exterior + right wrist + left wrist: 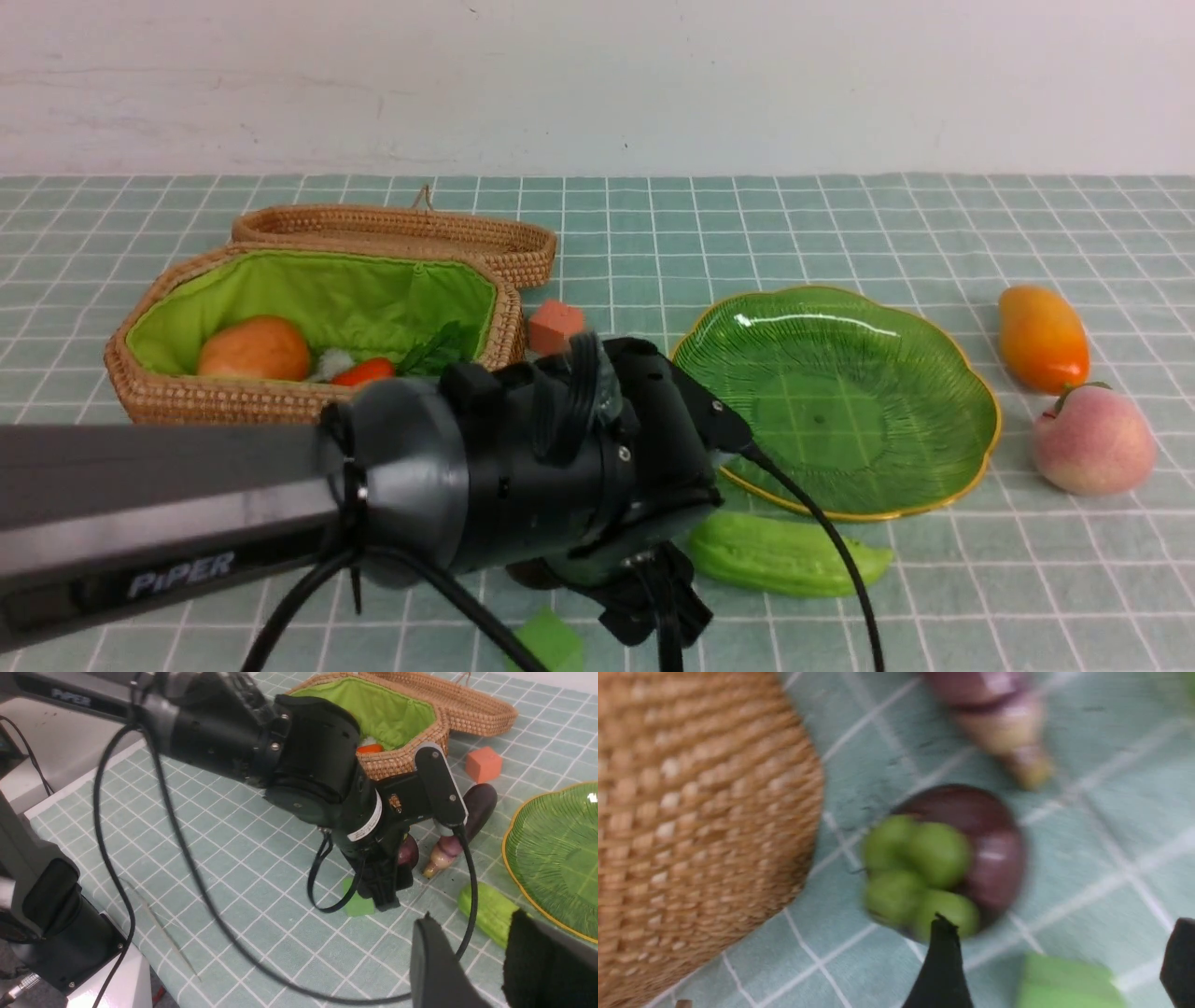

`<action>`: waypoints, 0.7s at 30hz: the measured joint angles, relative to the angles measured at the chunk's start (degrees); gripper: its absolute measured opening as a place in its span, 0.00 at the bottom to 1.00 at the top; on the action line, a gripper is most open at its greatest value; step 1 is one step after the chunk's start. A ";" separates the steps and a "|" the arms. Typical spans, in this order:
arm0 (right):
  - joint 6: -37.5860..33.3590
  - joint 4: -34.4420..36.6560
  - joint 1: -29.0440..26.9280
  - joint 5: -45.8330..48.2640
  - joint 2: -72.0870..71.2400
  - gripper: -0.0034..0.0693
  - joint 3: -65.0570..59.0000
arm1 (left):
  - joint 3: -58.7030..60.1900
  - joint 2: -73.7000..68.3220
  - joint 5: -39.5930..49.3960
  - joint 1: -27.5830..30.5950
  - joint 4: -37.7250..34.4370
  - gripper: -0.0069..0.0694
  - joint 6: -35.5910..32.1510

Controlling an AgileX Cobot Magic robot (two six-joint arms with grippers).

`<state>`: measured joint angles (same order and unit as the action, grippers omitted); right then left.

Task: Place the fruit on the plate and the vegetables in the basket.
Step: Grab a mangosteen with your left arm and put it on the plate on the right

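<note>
The dark-purple mangosteen [971, 858] with its green cap lies on the cloth beside the basket [308, 397]. My left gripper [1059, 952] hangs open just above it, one finger [941, 961] at the fruit's edge and nothing gripped. The eggplant [476, 807] lies just beyond the mangosteen. A potato [254, 348] and a carrot [364, 371] lie in the basket. The green plate [934, 467] holds nothing. The mango [1043, 336] and peach [1092, 439] lie to its right, the gourd [784, 555] in front. My right gripper [472, 914] is mostly closed, holding nothing.
A small green cube [1064, 980] lies under my left gripper's open fingers. A small orange cube [555, 325] sits between basket and plate. The basket's lid [392, 229] lies open behind it. My left arm [420, 476] and its cable [840, 560] cross the table's front.
</note>
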<state>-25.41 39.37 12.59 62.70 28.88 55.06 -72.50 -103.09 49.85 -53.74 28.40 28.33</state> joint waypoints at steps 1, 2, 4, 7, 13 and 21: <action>0.00 0.00 0.00 0.00 0.00 0.37 0.00 | 0.00 0.18 0.00 -0.14 -0.09 0.81 0.00; 0.00 0.00 0.00 0.00 0.00 0.37 0.00 | 0.00 1.48 1.29 -0.79 -0.88 0.78 -2.12; 0.00 0.00 0.00 0.23 0.00 0.37 0.00 | -0.05 3.67 4.01 -0.79 -3.80 0.68 -6.35; 0.00 0.00 0.00 0.65 0.00 0.37 0.00 | -0.69 6.11 7.25 -0.12 -8.45 0.55 -13.51; 0.00 -0.19 0.00 1.29 0.00 0.37 0.00 | -3.41 11.73 14.35 8.10 -30.47 0.20 -44.52; -0.17 -2.83 0.00 2.03 0.00 0.37 0.00 | -3.53 9.78 10.84 15.40 -40.15 0.26 -70.58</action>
<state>-25.57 36.53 12.59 64.73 28.88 55.06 -76.04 -93.31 60.69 -38.35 -11.74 -42.25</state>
